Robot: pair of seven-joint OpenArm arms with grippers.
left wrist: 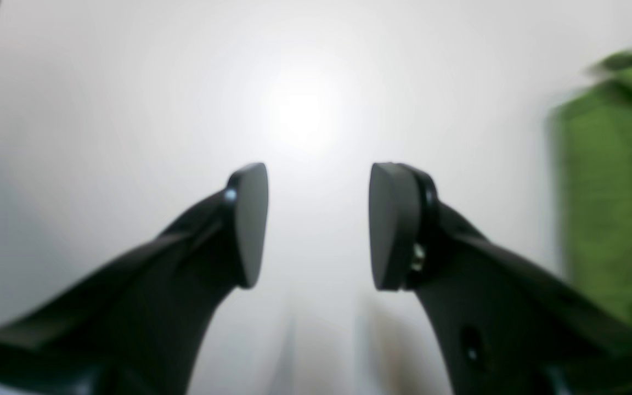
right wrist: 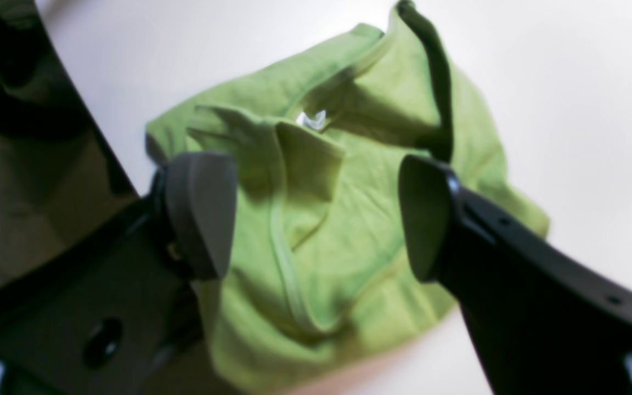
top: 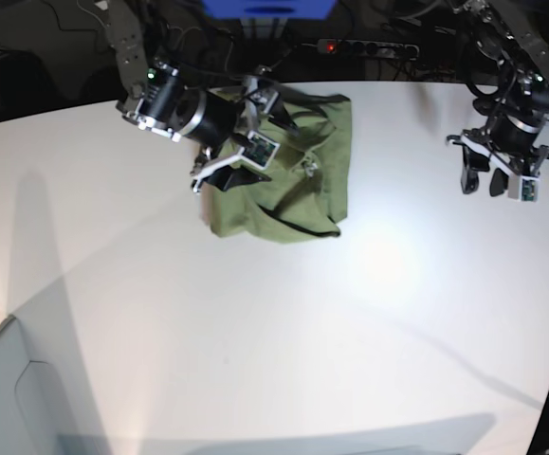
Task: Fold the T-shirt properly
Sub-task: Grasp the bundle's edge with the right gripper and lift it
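The olive-green T-shirt (top: 288,185) lies crumpled in a bunched heap on the white table (top: 255,332), toward the far side. In the right wrist view the T-shirt (right wrist: 327,230) fills the middle, with its small white tag (right wrist: 311,119) showing at the neckline. My right gripper (right wrist: 316,219) is open, with the cloth seen between its fingers; I cannot tell whether they touch it. In the base view the right gripper (top: 246,133) is at the heap's left edge. My left gripper (left wrist: 319,225) is open and empty over bare table, well right of the shirt (left wrist: 612,192); it also shows in the base view (top: 483,180).
A power strip (top: 369,45) and cables lie behind the table's far edge. A blue object (top: 269,8) sits at the back centre. A grey panel (top: 9,398) stands at the near left corner. Bright glare falls on the table right of the shirt.
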